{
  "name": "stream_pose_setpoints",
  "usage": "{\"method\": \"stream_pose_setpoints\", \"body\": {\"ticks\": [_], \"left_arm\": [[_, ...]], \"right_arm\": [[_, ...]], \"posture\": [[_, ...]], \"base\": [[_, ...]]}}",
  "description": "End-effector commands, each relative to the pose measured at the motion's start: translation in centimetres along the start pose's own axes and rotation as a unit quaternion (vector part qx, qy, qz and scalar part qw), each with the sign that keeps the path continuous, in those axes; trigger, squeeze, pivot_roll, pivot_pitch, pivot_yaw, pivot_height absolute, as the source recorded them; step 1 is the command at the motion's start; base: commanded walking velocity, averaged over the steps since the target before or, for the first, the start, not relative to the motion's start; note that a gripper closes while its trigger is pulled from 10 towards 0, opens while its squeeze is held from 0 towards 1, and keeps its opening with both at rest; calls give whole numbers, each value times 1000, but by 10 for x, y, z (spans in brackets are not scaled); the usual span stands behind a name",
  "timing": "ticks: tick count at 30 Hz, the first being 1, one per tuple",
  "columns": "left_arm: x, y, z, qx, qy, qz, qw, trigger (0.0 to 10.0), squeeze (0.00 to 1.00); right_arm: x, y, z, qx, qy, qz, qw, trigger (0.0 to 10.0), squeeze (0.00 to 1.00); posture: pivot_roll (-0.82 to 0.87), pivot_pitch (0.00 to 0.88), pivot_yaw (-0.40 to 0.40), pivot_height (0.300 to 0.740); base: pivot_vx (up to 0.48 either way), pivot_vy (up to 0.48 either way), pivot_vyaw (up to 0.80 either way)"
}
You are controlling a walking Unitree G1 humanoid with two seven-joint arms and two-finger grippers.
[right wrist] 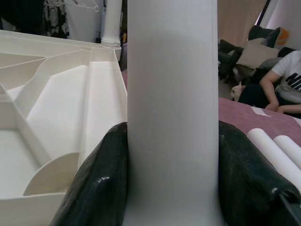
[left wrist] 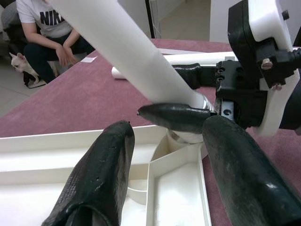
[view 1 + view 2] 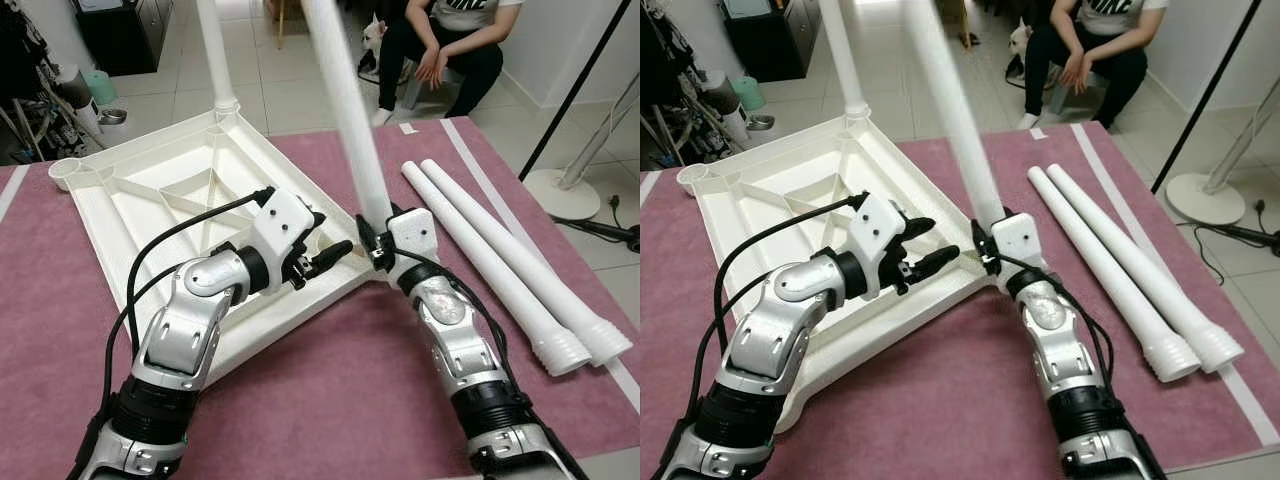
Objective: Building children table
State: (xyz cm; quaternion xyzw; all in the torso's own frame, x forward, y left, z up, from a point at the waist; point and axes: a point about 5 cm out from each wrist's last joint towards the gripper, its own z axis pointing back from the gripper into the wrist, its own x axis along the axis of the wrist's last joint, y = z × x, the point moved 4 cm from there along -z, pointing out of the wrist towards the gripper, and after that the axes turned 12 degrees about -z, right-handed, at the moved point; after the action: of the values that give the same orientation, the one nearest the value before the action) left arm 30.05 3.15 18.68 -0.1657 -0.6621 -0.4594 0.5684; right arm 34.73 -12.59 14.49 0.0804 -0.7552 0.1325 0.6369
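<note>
An upturned white table top (image 3: 150, 190) lies on a maroon mat (image 3: 330, 400). One white leg (image 3: 215, 50) stands in its far corner. A second leg (image 3: 345, 100) stands tilted at the near right corner socket (image 2: 186, 137), and my right gripper (image 3: 375, 243) is shut on its lower end, with black fingers (image 1: 101, 183) pressing on both sides. My left gripper (image 3: 335, 236) is open just left of that corner, its fingers (image 2: 106, 174) spread above the table top's rim. Two loose legs (image 3: 500, 270) lie side by side on the mat to the right.
A person (image 3: 450, 45) sits on a stool beyond the mat, with a small dog (image 3: 372, 35) beside them. A round stand base (image 3: 560, 190) and a slanted black pole (image 3: 570, 90) are at the right. Clutter and a dark cabinet (image 3: 125, 30) stand at the far left.
</note>
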Motion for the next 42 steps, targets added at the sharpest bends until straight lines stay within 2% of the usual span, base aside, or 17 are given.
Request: {"method": "stream_pose_setpoints", "body": {"ticks": [1,7,8,10,11,13,16,17,18,19,24,25,32,33,34,35,42], "left_arm": [[-8,12,3,57,23,-1,998,10000,0],[-3,15,1,62,16,-1,998,10000,0],[2,17,0,67,8,5,998,10000,0],[5,19,0,70,2,9,998,10000,0],[17,25,-1,80,-19,29,996,10000,0],[42,44,0,113,-66,76,988,10000,0],[52,53,1,127,-87,105,983,10000,0],[58,60,3,139,-100,125,977,10000,788],[58,60,3,139,-100,125,977,10000,788],[62,65,3,145,-112,148,972,10000,1000],[64,64,1,152,-114,184,965,10000,1000],[62,62,0,150,-110,193,963,10000,0],[69,58,-2,139,-129,257,947,10000,0],[72,59,-4,140,-135,270,943,4941,0],[74,60,-4,140,-139,277,940,4941,0],[77,61,-4,140,-145,285,937,0,0],[84,59,-3,127,-158,287,936,0,0]], "right_arm": [[6,5,-2,11,-14,0,1000,0,0],[17,6,-3,16,-33,11,999,0,0],[20,8,-4,23,-38,24,999,7333,0],[23,9,-4,28,-42,33,998,7333,0],[29,12,-4,43,-56,56,996,10000,0],[42,18,-3,64,-83,89,990,10000,0],[47,20,-3,73,-92,98,988,10000,0],[49,21,-4,78,-98,101,987,10000,0],[49,21,-4,78,-98,101,987,10000,0],[50,24,-5,86,-101,105,986,10000,0],[54,34,-8,100,-115,112,982,10000,0],[55,35,-8,102,-118,111,982,10000,0],[50,44,-8,121,-112,123,979,10000,0],[47,45,-9,125,-108,122,979,10000,0],[45,46,-9,127,-105,122,979,10000,0],[43,46,-9,126,-101,122,979,10000,0],[37,44,-10,123,-90,126,980,10000,0]], "posture": [[-12,0,105,740],[-15,0,108,740],[-15,0,108,740],[-15,0,108,740],[-17,0,108,740],[-19,0,109,740],[-20,0,109,740],[-18,0,106,740],[-18,0,106,740],[-16,0,102,740],[-11,0,96,740],[-11,0,96,740],[-11,0,90,740],[-11,0,90,740],[-11,0,90,740],[-11,0,88,740],[-11,0,87,740]], "base": [[0,0,0],[0,0,0],[0,0,0],[0,0,0],[0,0,0],[0,0,0],[0,0,0],[0,0,0],[0,0,0],[0,0,0],[0,0,0],[0,0,0],[0,0,0],[0,0,0],[0,0,0],[0,0,0],[0,0,0]]}}
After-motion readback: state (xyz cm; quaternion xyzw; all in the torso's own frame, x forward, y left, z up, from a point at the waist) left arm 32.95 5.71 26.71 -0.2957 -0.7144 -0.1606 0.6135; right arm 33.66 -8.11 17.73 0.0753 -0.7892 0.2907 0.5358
